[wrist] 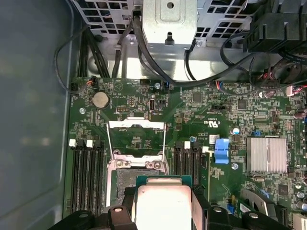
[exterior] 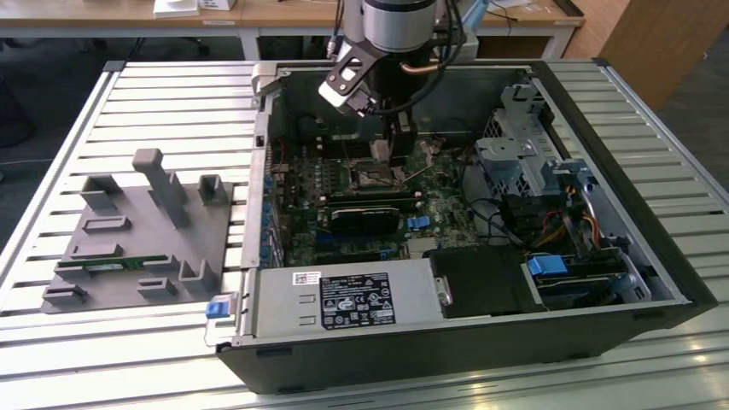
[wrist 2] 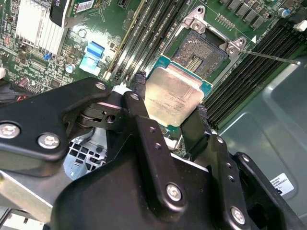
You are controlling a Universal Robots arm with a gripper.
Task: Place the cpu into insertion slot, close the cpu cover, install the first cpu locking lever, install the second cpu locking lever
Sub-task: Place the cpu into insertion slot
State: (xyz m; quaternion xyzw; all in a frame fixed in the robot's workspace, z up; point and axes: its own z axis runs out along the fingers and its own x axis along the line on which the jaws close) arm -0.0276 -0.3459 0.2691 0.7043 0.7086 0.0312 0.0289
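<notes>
Lower part of the cpu (wrist: 163,207) cut off by the bottom edge in the first wrist view, along with most of the claw (wrist: 163,197) pressed against two of its sides. Part of the open socket (wrist: 125,176) hidden behind the cpu there. In the second wrist view, near edge of the cpu in view between the claw's fingers. In the exterior view, arm (exterior: 399,21) cut off at the top edge; whatever the claw holds too small to tell.
</notes>
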